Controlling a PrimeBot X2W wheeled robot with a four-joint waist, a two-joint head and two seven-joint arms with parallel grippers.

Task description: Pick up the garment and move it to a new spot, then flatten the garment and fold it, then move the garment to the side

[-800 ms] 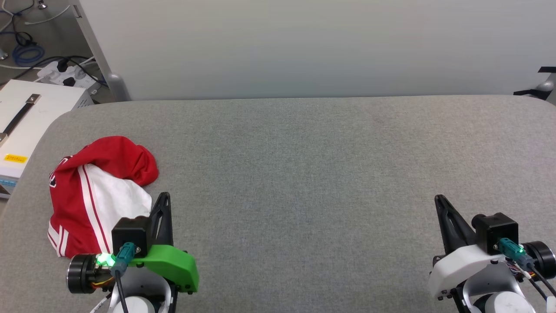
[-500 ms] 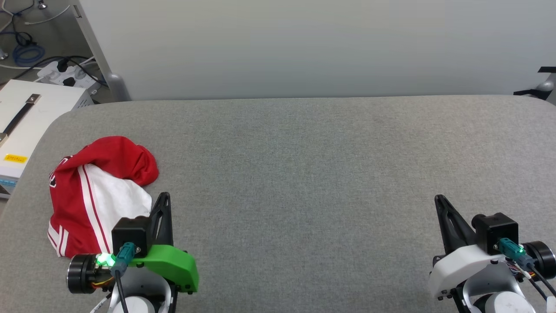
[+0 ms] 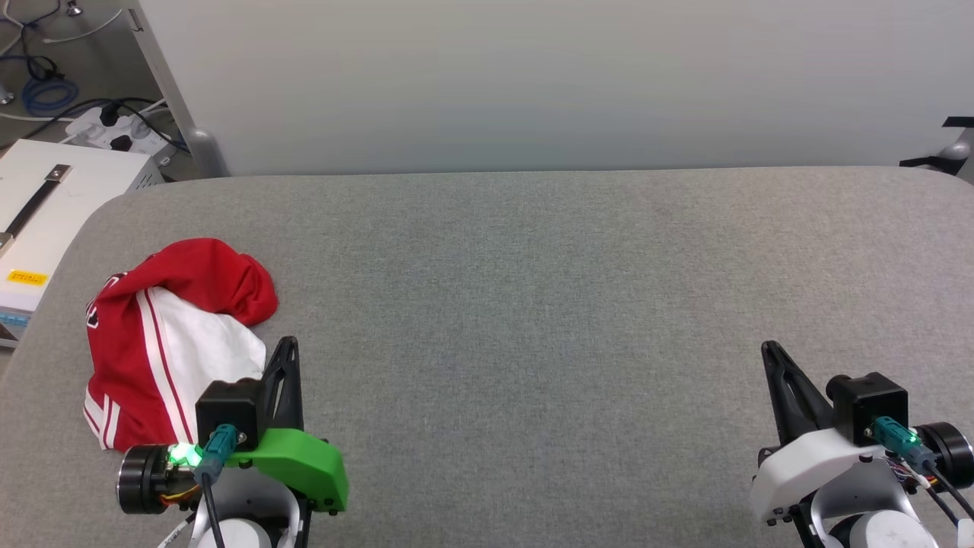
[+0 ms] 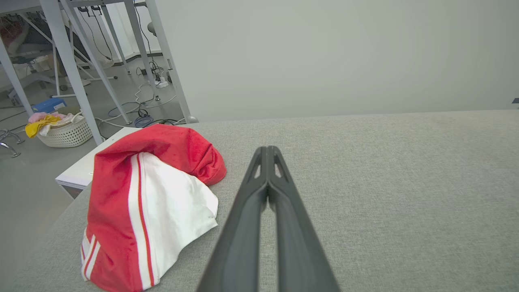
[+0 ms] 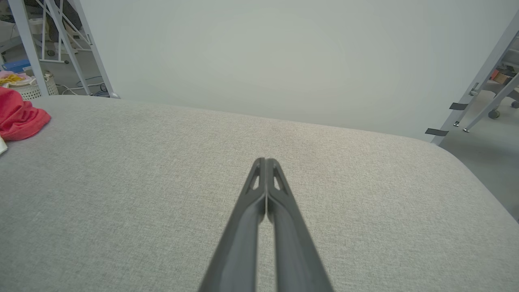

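Note:
The garment (image 3: 163, 335) lies crumpled in a heap at the left end of the grey table (image 3: 533, 289), red with a white sleeve and striped trim facing up; part of the lettering shows at the left edge. The left wrist view has the garment (image 4: 150, 194) just left of my fingers, and its red edge (image 5: 20, 115) shows far left in the right wrist view. My left gripper (image 3: 288, 344) sits shut and empty right beside the heap's near right edge. My right gripper (image 3: 768, 348) is shut and empty at the table's near right, far from the garment.
A white box (image 3: 46, 221) stands off the table's left edge, with cables and a power strip (image 3: 114, 129) on the floor behind it. A laundry basket (image 4: 67, 132) sits on the floor further left. A pale wall (image 3: 533, 84) backs the table.

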